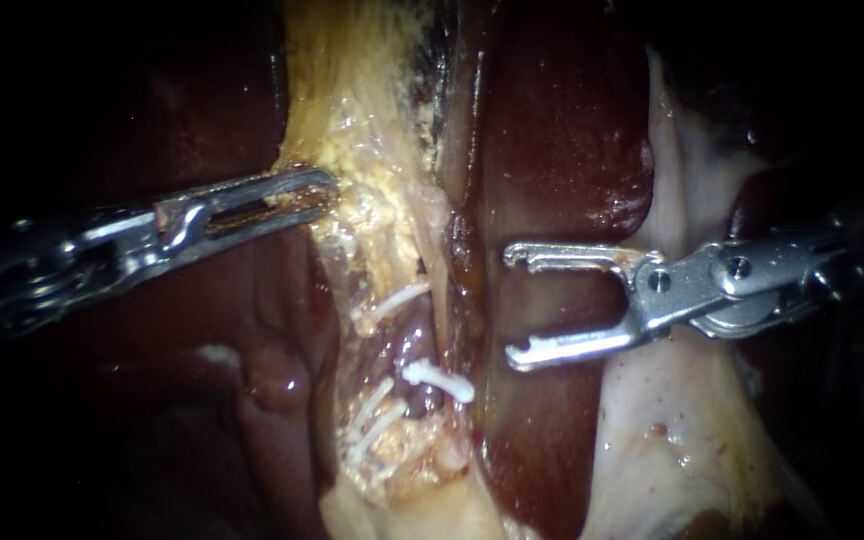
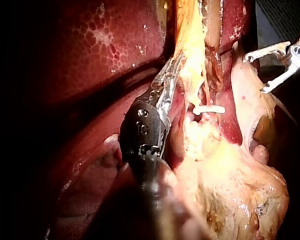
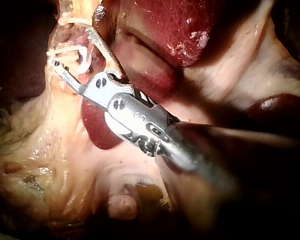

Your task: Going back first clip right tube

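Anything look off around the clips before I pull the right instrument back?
One white plastic clip slants opposite to the other white clips, its knobbed end jutting toward the dark red liver. The right instrument's end effector is open and empty. The left instrument grips yellow fatty tissue. Nothing else stands out.

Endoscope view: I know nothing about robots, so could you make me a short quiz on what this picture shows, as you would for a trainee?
1. True or false: the right tool has its jaws shut.
2. Pick one: what does the left tool grip? A the right tool, B yellow tissue, C nothing.
3. Short answer: what colour are the clips that lie on the tissue between the two tools?

Key: 1 false, its jaws stand open and empty; 2 B; 3 white.
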You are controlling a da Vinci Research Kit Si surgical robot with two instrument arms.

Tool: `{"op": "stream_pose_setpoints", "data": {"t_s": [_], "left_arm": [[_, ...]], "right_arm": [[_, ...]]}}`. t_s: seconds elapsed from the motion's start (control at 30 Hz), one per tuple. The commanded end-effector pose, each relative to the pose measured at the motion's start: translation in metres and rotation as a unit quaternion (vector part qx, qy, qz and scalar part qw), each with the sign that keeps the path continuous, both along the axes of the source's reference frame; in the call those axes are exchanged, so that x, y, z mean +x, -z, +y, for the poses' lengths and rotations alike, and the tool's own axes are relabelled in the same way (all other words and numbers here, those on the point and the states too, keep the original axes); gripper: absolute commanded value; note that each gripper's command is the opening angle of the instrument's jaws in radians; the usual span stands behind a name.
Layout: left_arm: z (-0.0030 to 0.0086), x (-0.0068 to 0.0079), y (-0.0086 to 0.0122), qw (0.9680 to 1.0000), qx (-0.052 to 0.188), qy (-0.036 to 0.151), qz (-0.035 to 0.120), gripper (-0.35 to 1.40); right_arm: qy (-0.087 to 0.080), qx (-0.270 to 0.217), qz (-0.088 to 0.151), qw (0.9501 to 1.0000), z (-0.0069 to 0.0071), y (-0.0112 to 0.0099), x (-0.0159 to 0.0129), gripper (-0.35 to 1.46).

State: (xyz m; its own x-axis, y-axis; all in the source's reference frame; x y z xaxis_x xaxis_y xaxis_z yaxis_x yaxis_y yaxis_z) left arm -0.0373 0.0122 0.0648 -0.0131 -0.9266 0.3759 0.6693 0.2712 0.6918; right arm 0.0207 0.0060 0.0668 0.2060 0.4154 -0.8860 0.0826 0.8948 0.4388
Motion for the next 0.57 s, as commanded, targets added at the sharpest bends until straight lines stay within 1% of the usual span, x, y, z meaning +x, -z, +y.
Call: {"op": "stream_pose_setpoints", "data": {"t_s": [0.03, 0.23, 0.57], "left_arm": [[0.0, -0.0002, 0.0, 1.0, 0.001, -0.001, -0.001, -0.35], [-0.0001, -0.0009, -0.0003, 1.0, 0.002, -0.004, -0.005, -0.35], [-0.0001, -0.0012, -0.0004, 1.0, 0.002, -0.006, -0.007, -0.35]], "right_arm": [[0.0, 0.0, 0.0, 1.0, 0.0, 0.0001, 0.0, 0.6], [0.001, 0.0, 0.0, 1.0, -0.0001, 0.0002, -0.0001, 0.6], [0.001, 0.0, 0.001, 1.0, 0.0, 0.0003, -0.0004, 0.6]]}}
